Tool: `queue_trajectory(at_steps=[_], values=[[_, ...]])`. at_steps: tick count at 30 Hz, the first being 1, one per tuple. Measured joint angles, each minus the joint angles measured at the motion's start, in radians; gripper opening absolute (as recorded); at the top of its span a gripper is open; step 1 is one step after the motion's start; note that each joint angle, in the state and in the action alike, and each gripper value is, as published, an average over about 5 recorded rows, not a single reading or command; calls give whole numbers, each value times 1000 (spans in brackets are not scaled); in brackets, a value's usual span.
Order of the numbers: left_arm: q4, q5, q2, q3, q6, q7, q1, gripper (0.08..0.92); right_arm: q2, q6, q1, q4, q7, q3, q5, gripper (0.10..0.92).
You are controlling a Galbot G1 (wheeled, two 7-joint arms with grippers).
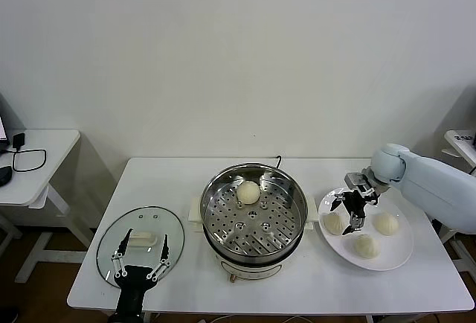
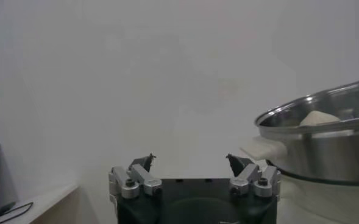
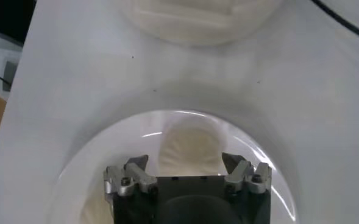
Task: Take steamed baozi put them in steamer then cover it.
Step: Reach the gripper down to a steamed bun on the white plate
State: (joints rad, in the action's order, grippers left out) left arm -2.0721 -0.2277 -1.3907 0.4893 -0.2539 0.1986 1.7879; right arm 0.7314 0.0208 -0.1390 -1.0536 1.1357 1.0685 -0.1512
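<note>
The steamer (image 1: 255, 215) stands at the table's middle with one baozi (image 1: 248, 191) on its perforated tray; its rim also shows in the left wrist view (image 2: 325, 115). Three baozi lie on a white plate (image 1: 398, 252) at the right: one (image 1: 332, 222), one (image 1: 386, 223) and one (image 1: 365, 245). My right gripper (image 1: 348, 215) is open, just above the leftmost bun, which shows between its jaws in the right wrist view (image 3: 190, 146). The cover (image 1: 140, 245) lies flat at the left. My left gripper (image 1: 140, 262) is open and empty over the cover's near edge.
A side table (image 1: 33, 167) with a black cable stands at the far left. The plate's rim shows in the right wrist view (image 3: 106, 131). A black cord runs behind the steamer (image 1: 280, 161).
</note>
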Motion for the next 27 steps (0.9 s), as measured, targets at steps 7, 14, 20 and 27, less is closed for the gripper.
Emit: queue_trajectory(at_steps=[7, 14, 20, 27], values=[[1, 1, -1, 3, 0, 1, -4, 823, 12, -3, 13, 14, -18, -1, -2, 823], [3, 2, 0, 7, 1, 2, -6, 823, 16, -2, 23, 23, -37, 0, -4, 796], [3, 2, -1, 6, 1, 3, -6, 823, 10, 3, 27, 21, -49, 0, -7, 712], [0, 2, 0, 4, 1, 3, -8, 823, -6, 1, 2, -3, -48, 12, -15, 680]])
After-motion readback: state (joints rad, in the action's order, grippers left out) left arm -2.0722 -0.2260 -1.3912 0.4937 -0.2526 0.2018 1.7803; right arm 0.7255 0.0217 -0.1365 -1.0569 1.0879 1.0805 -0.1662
